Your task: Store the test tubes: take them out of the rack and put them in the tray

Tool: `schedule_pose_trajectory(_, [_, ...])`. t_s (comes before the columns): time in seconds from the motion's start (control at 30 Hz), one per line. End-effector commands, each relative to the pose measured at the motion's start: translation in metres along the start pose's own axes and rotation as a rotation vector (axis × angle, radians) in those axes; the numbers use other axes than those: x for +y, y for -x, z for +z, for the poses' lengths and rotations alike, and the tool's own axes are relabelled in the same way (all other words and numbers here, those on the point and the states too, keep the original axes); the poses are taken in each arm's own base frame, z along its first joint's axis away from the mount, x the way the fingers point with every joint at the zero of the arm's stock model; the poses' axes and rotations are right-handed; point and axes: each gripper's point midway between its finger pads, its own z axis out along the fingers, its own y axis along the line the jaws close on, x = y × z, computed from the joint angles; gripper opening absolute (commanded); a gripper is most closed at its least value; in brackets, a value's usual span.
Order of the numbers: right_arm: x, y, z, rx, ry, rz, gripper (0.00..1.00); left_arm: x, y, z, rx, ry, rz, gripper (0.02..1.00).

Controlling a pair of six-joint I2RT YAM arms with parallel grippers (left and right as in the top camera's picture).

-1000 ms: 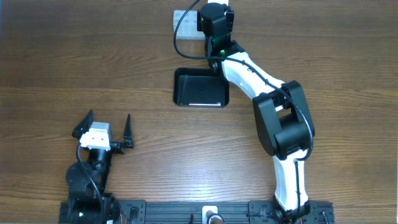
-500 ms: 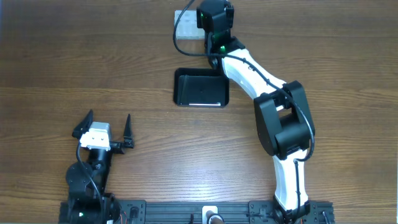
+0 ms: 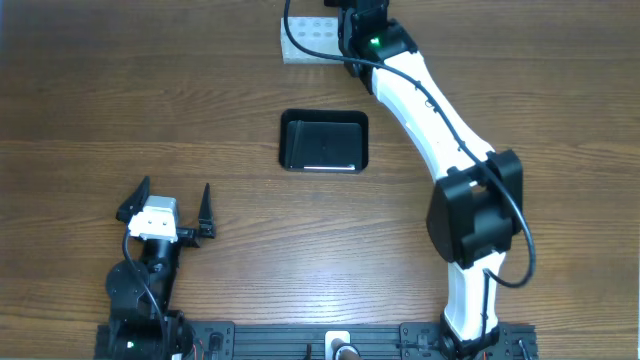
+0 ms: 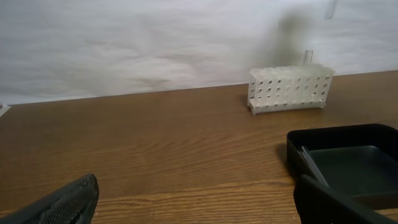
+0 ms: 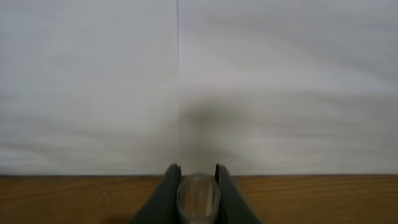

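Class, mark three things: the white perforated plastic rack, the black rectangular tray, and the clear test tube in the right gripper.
white perforated plastic rack [image 4: 289, 88], left wrist view, front wall.
black rectangular tray [image 3: 330, 138], top view, bare floor.
clear test tube [image 5: 198, 198], right wrist view, its visible glass body.

My right arm stretched long, my left folded at home.

My right arm rises from its base at the right and reaches far up the top view, leaning in toward the middle, with the black elbow low and the white forearm almost straight. My right gripper sits at the far edge, wrist turned level. My two fingers there are drawn close together, pinching a test tube by its rim. My left arm is tucked tight over its base at the left. My left gripper points away from the base and sits low, its dark fingers spread wide apart.
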Motion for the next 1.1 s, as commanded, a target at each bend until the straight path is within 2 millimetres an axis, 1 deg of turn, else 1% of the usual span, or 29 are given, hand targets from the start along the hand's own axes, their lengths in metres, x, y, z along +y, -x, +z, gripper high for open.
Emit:
schedule_pose_trajectory(0.03, [-0.016, 0.034, -0.033, 0.000, -0.016, 0.097, 0.007, -0.001, -0.001, 0.000, -0.002, -0.008, 0.010, 1.000])
schedule_pose_trajectory(0.13, [-0.016, 0.019, -0.048, 0.092, -0.013, 0.096, 0.007, -0.001, -0.001, 0.000, -0.002, -0.008, 0.010, 1.000])
schedule_pose_trajectory(0.2, [-0.010, 0.009, -0.058, 0.144, 0.002, 0.075, 0.007, -0.001, -0.001, 0.000, -0.002, -0.008, 0.010, 1.000])
schedule_pose_trajectory(0.3, [0.007, -0.012, -0.069, 0.233, 0.045, 0.078, 0.007, -0.001, -0.001, 0.000, -0.002, -0.008, 0.010, 1.000])
schedule_pose_trajectory(0.43, [0.018, -0.038, -0.078, 0.328, 0.043, 0.120, 0.007, -0.001, -0.001, 0.000, -0.002, -0.008, 0.010, 1.000])
schedule_pose_trajectory(0.57, [0.033, -0.064, -0.079, 0.420, 0.088, 0.176, 0.007, -0.001, -0.001, 0.000, -0.002, -0.008, 0.010, 1.000])
schedule_pose_trajectory(0.8, [0.053, -0.105, -0.067, 0.535, 0.127, 0.247, 0.012, -0.001, -0.001, 0.000, -0.002, -0.008, 0.010, 1.000])
schedule_pose_trajectory(0.97, [0.058, -0.136, -0.063, 0.622, 0.128, 0.247, 0.012, -0.001, -0.001, 0.000, -0.002, -0.008, 0.010, 1.000])
schedule_pose_trajectory(1.03, [0.058, -0.146, -0.064, 0.654, 0.121, 0.238, 0.009, -0.001, -0.001, 0.000, -0.002, -0.008, 0.010, 1.000])
schedule_pose_trajectory(1.1, [0.056, -0.151, -0.067, 0.676, 0.117, 0.231, 0.012, -0.001, -0.001, 0.000, -0.002, -0.008, 0.010, 1.000])
